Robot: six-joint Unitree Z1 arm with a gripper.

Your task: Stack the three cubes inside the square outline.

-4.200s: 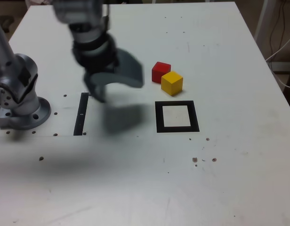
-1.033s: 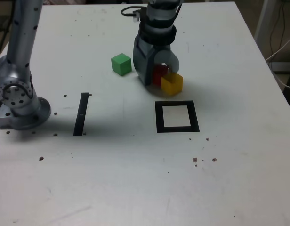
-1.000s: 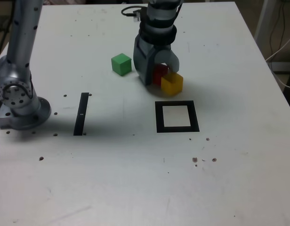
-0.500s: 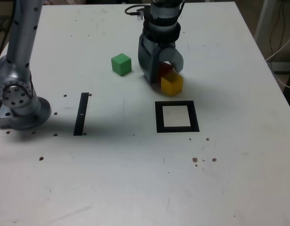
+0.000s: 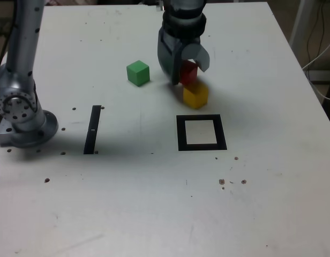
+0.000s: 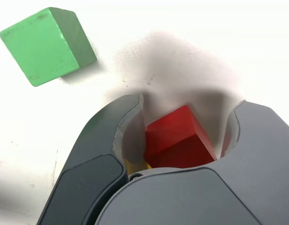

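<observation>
Bench point(image 5: 127, 203): nothing stacked yet. By my read we're early, first pick in progress, all placing left to do.

Arm point(image 5: 27, 51) reaches across to the cube cluster, just behind the target.

Jaws point(image 5: 189, 76): partly open, about a cube's width, and closed on the red cube point(image 6: 175, 136). It sits between the fingers, turned at an angle to them, so the grip looks to be on edges rather than flat faces. Looks just lifted; gap under it I can't confirm.

Square outline point(image 5: 181, 134): bare inside, no cube in it. It's in front of the cluster, toward the exterior view's bottom.

Black strip point(image 5: 92, 130): toward the exterior view's left, not the target.

Cubes, same size. Red: in the jaws, just behind the yellow cube point(image 5: 195, 97) in the exterior view; can't tell if they touch. Yellow: on the bench, near the outline's far edge. Green cube point(image 5: 138, 73): on the bench, apart, to the exterior view's left of the jaws.

Next: carry red clear of yellow, square it up, set it inside the outline. Risk: skewed grip twists on release.
</observation>
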